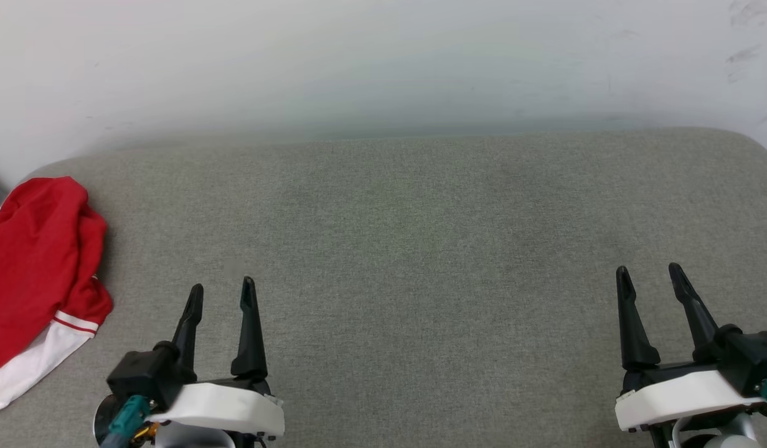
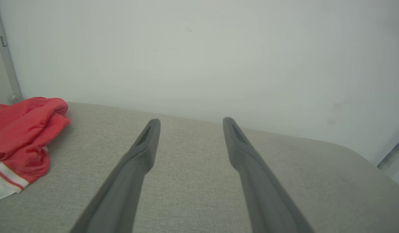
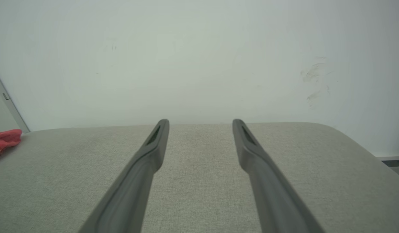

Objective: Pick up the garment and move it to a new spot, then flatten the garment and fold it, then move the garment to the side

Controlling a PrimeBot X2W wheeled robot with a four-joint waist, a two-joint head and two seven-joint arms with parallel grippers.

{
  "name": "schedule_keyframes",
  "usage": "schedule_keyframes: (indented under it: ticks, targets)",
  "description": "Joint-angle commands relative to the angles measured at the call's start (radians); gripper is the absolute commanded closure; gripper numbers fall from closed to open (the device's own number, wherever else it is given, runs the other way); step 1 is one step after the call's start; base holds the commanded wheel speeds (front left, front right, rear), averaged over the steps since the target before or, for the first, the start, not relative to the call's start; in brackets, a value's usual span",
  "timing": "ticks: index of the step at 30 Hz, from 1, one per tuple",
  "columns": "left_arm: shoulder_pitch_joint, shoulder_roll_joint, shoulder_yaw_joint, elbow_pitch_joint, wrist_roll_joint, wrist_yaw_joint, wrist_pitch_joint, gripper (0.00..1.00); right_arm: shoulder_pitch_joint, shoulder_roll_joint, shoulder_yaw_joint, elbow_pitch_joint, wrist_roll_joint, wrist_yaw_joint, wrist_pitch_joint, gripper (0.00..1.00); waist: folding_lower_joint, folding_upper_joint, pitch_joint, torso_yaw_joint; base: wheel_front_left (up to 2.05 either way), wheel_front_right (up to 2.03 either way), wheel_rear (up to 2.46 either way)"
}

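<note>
Your left pincer point(image 1: 222, 283) and right pincer point(image 1: 648, 269) are both spread and hold nothing. They sit low over the near side of the counter point(image 1: 390, 249), well apart, fingers pointing far. I judge this a ready pose. The garment point(image 1: 35, 261) lies crumpled at the left edge, not yet touched, so the left arm is nearer to it.

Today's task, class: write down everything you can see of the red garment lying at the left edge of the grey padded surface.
The garment is a red shirt with a white sleeve part, joined by a red-and-white striped band. The cloth looks thin and soft. It lies crumpled in a loose heap at the far left of the grey woven surface, partly cut off by the head view's edge. It rests on that surface alone; the left pincer stands open beside it, not touching.
</note>
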Motion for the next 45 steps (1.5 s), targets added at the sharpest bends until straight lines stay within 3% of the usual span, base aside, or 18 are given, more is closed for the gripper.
schedule_keyframes:
  ticks: [1,12,18,23,29,33,45]
  targets:
    - [-0.003,0.011,-0.012,-0.008,0.02,0.012,-0.009,0.0,0.0,-0.001,-0.003,-0.006,-0.018,0.002,-0.007,0.0,0.0,0.0,0.0,0.0,0.0,0.0,0.0]
    - [-0.006,0.058,-0.11,-0.007,0.084,0.092,-0.036,0.0,0.004,-0.001,0.02,-0.016,-0.153,0.002,-0.033,0.0,0.0,0.0,0.002,0.0,0.0,0.0,0.0]
    - [0.003,0.042,-0.095,0.002,0.099,0.076,-0.047,0.0,0.01,-0.001,0.019,-0.02,-0.155,0.001,-0.047,0.0,0.0,0.0,0.004,0.003,0.0,0.0,0.0]
    - [0.027,0.001,-0.037,0.0,0.095,0.002,-0.058,0.0,0.015,-0.001,0.011,-0.011,-0.135,0.001,-0.058,0.0,0.0,0.0,0.003,0.003,0.0,0.0,0.0]
    - [0.057,-0.046,0.046,0.04,0.099,-0.121,-0.07,0.0,0.02,-0.001,0.009,0.028,-0.063,0.001,-0.067,0.0,0.0,0.0,-0.004,0.0,0.0,0.0,0.0]
    - [0.056,-0.059,0.076,0.059,0.147,-0.181,-0.078,0.0,0.027,-0.001,0.018,0.056,-0.051,0.001,-0.076,0.0,0.0,0.0,-0.006,-0.001,0.0,0.0,0.0]
    - [0.076,-0.065,0.079,0.076,0.245,-0.202,-0.098,0.0,0.036,-0.001,0.04,0.079,-0.09,0.001,-0.098,0.0,0.0,0.0,-0.009,0.014,0.0,0.0,0.0]
